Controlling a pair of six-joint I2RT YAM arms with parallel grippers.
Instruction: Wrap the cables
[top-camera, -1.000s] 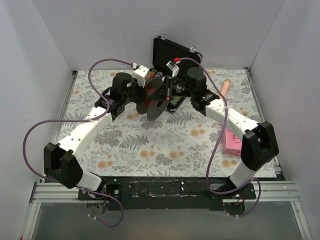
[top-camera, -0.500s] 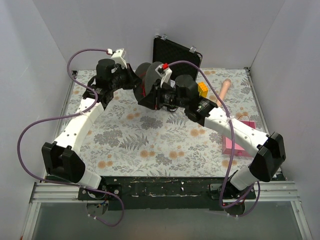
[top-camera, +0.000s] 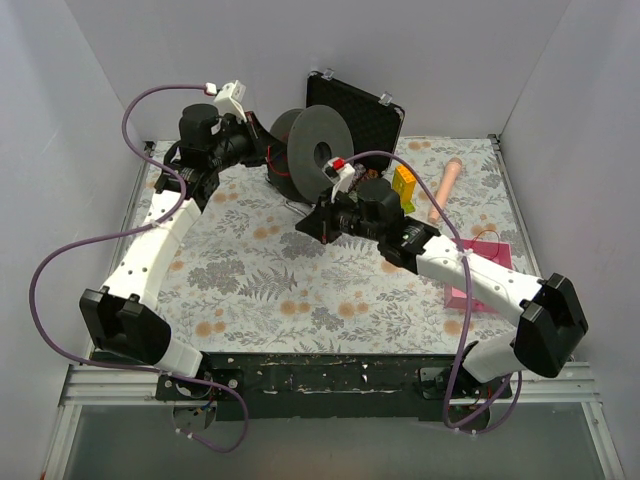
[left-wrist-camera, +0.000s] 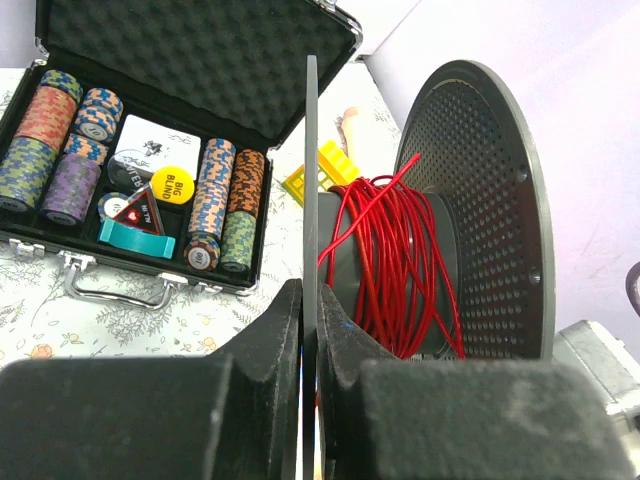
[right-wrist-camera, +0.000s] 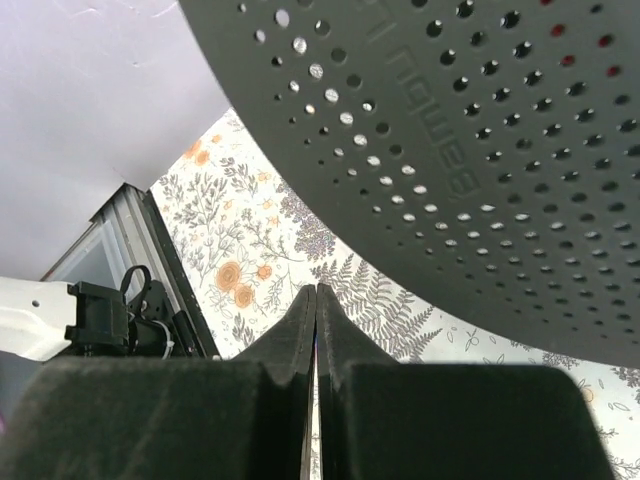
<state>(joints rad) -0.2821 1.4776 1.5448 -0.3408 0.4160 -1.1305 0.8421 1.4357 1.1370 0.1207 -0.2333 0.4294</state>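
Note:
My left gripper (top-camera: 268, 152) is shut on the thin edge of one flange (left-wrist-camera: 310, 180) of a grey spool (top-camera: 315, 155) and holds it up at the back of the table. The thin red wire (left-wrist-camera: 390, 255) is wound in several turns round the spool's hub, between the two perforated flanges. My right gripper (top-camera: 305, 228) is shut, just in front of and below the spool. The spool's perforated flange (right-wrist-camera: 480, 150) fills the top of the right wrist view. No wire shows between the right fingers (right-wrist-camera: 300, 320).
An open black case (top-camera: 355, 100) of poker chips (left-wrist-camera: 60, 140) stands behind the spool. A yellow toy (top-camera: 404, 182), a beige rod (top-camera: 446, 180) and a pink box (top-camera: 468, 285) lie to the right. White walls enclose the floral table cover (top-camera: 280, 290).
My left arm has lifted the spool higher. My right gripper has come away from the spool and moved forward and lower.

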